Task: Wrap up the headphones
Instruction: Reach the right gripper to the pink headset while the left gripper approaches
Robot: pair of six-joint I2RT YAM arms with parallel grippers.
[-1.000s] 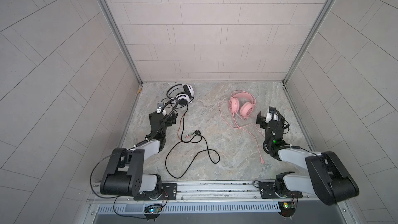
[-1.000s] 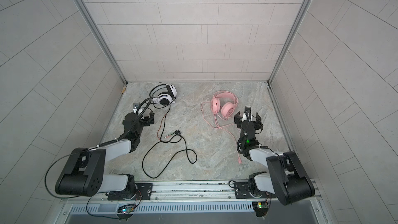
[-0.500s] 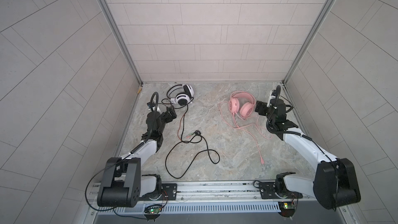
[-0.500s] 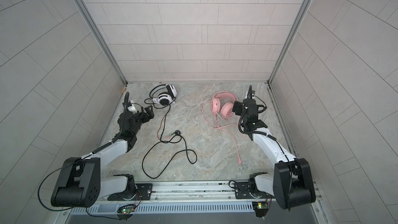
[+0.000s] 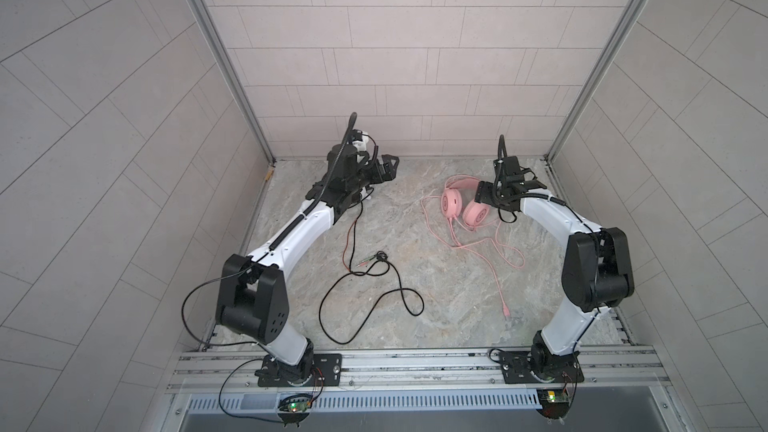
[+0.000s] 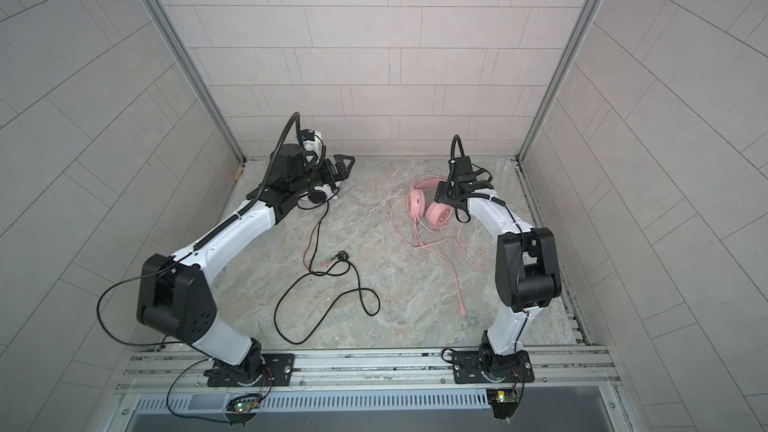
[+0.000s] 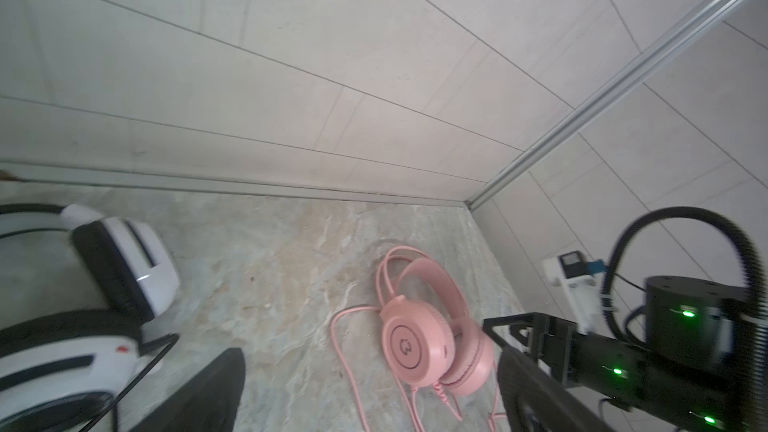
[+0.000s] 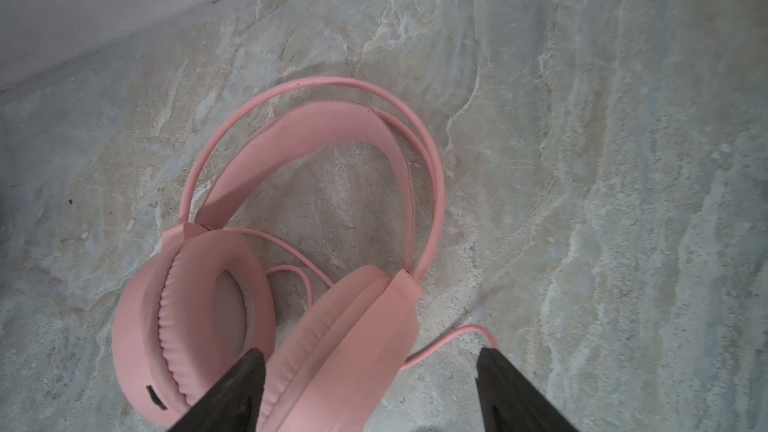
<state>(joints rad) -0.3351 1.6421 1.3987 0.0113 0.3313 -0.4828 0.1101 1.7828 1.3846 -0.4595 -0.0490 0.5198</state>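
Both arms are reaching farther toward the back wall than half a second ago. Both headsets and their cables are lying where they lay.

- Left gripper is hanging raised near the back wall, just above and beside the white-and-black headset. Its jaws are standing wide apart and gripping nothing.
- The left arm is hiding most of that headset in both top views. The left wrist view is catching a white ear cup with a black cushion, blurred.
- The headset is sitting at the back left of the marbled tabletop.
- Black cable is trailing from it toward the front in loose loops. A small knot of plugs is lying mid-table.
- Pink headset is resting right of centre near the back, with its band toward the wall and its cups toward the front.
- A round emblem on one cup's outer face is showing too blurred to read.
- Pink cable is straggling forward, and its plug end is lying toward the front right.
- Right gripper is sitting low over the pink headset, fingers apart and straddling the nearer ear cup.
  - One finger is lying at the gap between the cups.
  - The other finger is standing well clear of the cup, with the pink cable just beside it.
  - No clamp is showing yet.
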